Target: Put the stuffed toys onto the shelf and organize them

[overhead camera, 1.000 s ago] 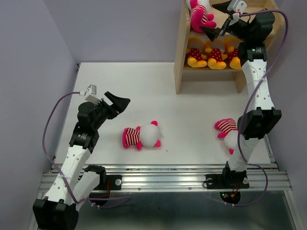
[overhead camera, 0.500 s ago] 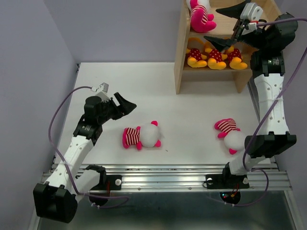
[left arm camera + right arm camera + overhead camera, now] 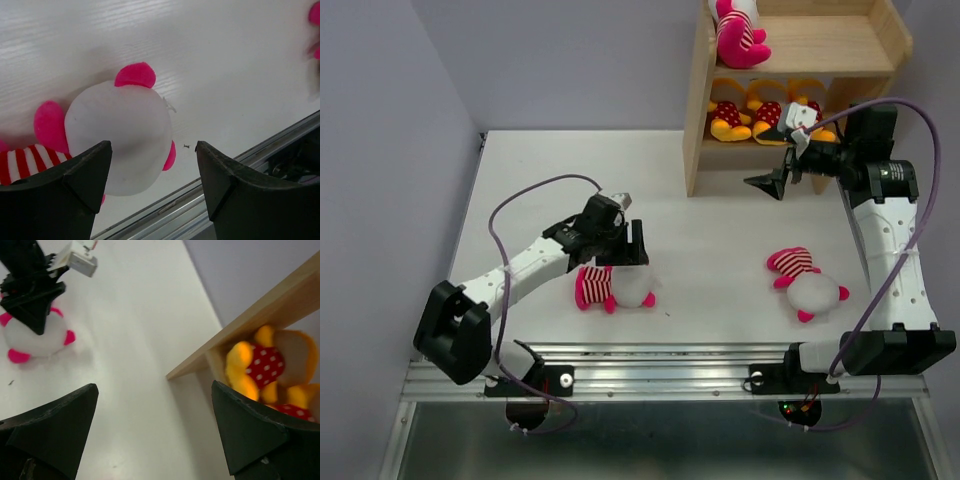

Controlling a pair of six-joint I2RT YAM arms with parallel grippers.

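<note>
A white-headed, pink-striped stuffed toy lies on the table; my open left gripper hovers just over its head. In the left wrist view the white head sits between and beyond the spread fingers, untouched. A second striped toy lies at the right. My right gripper is open and empty, in front of the wooden shelf. One striped toy is on the upper tier, and three yellow-orange toys are on the lower tier. Two of them show in the right wrist view.
The white table ends at a metal rail along the near side. Purple walls stand to the left and behind. The shelf's side panel is close to my right gripper. The upper tier has bare wood to the right of the striped toy.
My left arm has swung right and down over the near striped toy. My right arm has dropped from the upper tier to in front of the lower tier.
</note>
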